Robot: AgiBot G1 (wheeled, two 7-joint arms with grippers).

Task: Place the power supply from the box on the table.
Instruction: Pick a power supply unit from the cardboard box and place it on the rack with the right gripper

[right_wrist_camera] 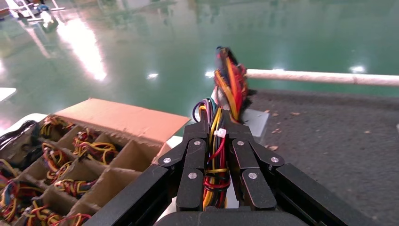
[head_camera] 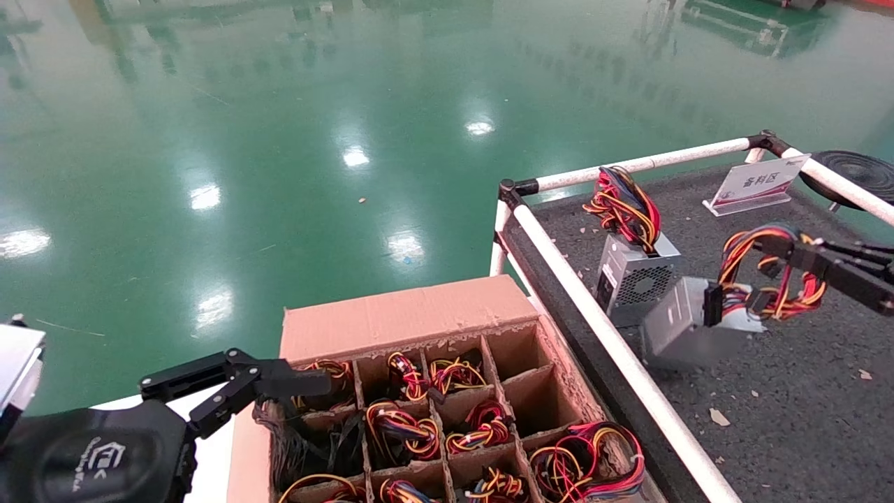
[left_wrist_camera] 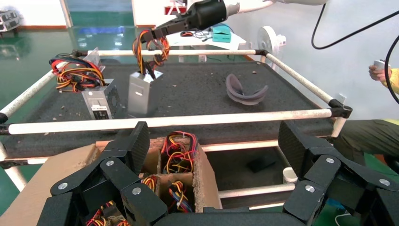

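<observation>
Right tool (head_camera: 782,255) clamped closed, arm outstretched; left tool (left_wrist_camera: 211,155) spread wide, low.

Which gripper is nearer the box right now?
Left. The left gripper hovers open over the box; the right gripper holds the power supply by its wires over the table.

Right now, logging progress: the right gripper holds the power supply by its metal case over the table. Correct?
Not quite. The right gripper holds the power supply by its wire bundle, not its metal case, as the right wrist view shows. It is over the table.
</observation>
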